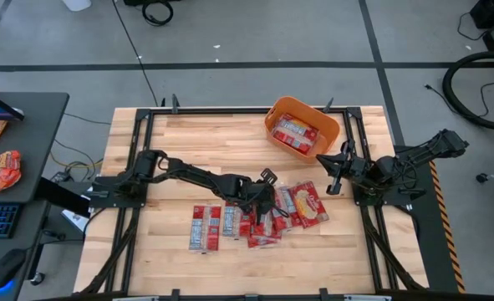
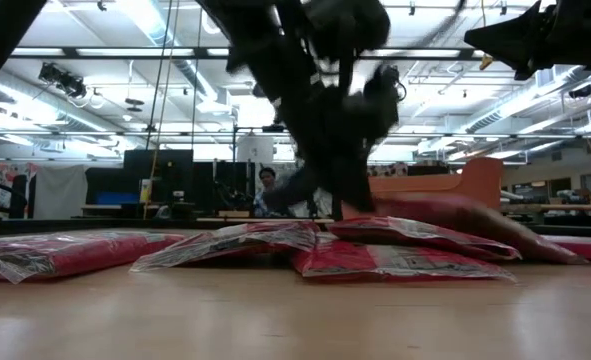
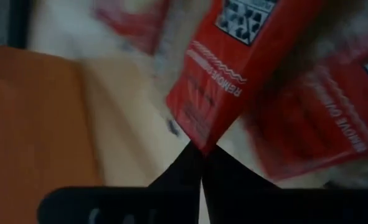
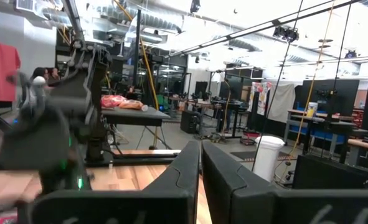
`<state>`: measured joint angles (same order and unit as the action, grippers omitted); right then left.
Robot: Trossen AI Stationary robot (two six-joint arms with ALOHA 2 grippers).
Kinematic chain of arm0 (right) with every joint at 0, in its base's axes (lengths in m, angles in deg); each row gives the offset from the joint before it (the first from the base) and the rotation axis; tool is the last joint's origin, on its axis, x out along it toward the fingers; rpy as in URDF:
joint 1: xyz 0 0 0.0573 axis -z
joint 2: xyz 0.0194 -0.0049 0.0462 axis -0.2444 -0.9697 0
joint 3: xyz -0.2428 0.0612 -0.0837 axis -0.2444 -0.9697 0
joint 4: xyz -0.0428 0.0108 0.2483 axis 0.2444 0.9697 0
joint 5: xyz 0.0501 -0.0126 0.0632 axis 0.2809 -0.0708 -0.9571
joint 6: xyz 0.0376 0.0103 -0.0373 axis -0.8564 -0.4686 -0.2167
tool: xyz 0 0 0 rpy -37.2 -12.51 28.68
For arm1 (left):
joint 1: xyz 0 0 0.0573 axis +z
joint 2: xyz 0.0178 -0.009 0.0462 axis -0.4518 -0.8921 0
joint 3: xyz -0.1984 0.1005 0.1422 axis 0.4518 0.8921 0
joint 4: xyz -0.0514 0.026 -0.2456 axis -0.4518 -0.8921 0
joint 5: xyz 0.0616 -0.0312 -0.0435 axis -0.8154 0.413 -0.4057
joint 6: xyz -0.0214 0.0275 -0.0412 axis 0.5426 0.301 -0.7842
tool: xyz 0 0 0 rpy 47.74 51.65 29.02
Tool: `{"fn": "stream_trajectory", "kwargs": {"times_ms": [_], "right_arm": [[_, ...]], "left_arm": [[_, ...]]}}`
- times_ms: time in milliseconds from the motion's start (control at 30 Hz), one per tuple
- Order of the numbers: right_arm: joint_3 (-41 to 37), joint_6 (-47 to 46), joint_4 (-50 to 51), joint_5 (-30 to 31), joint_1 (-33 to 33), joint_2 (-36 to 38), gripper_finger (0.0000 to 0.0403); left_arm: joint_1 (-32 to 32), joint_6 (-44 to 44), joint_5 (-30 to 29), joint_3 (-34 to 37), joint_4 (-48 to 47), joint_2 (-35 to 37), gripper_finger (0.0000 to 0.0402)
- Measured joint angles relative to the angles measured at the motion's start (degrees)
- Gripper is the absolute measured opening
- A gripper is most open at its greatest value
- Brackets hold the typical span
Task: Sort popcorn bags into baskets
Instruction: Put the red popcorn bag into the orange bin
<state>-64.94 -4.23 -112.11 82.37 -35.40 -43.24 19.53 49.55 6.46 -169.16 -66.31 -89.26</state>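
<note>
Several flat red popcorn bags (image 1: 263, 213) lie in an overlapping pile on the wooden table, toward its near edge. The orange basket (image 1: 302, 127) stands near the far edge with red packets (image 1: 295, 132) inside. My left gripper (image 1: 267, 199) reaches from the table's left over the pile and is shut on one bag (image 3: 233, 74). In the low view it shows as a dark mass (image 2: 337, 185) above the pile. My right gripper (image 1: 334, 173) waits at the table's right side with its fingers (image 4: 201, 165) shut on nothing. My left gripper pinches one red bag by a corner (image 3: 198, 138) between its two fingers, seen in the left wrist view. The fingers come from above, slanting from the table's left. In the low view a red bag (image 2: 445, 222) slopes from the gripper down to the table.
Bare wood lies between the pile and the basket, and across the table's left half. A black metal frame (image 1: 146, 117) borders the table. A side table on the left carries an orange-red snack pouch (image 1: 2, 170). A person (image 2: 266, 180) shows far behind the table.
</note>
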Motion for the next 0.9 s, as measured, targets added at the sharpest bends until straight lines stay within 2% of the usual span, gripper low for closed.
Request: {"fn": "stream_trajectory", "kwargs": {"times_ms": [133,400,600,900], "right_arm": [[0.0,0.0,0.0,0.0,0.0,0.0,0.0025],[0.0,0.0,0.1,0.1,0.0,0.0,0.0025],[0.0,0.0,0.1,0.1,0.0,0.0,0.0025],[0.0,0.1,0.1,0.1,0.0,0.0,0.0025]], "left_arm": [[0.2,0.1,-1.6,-0.1,0.0,5.5,0.0005],[4.3,-6.3,-3.6,-0.1,0.3,13.5,0.0003],[7.5,-6.5,-6.4,-0.1,7.1,14.7,0.0002],[13.1,-12.2,-5.1,0.0,20.4,14.2,0.0001]]}}
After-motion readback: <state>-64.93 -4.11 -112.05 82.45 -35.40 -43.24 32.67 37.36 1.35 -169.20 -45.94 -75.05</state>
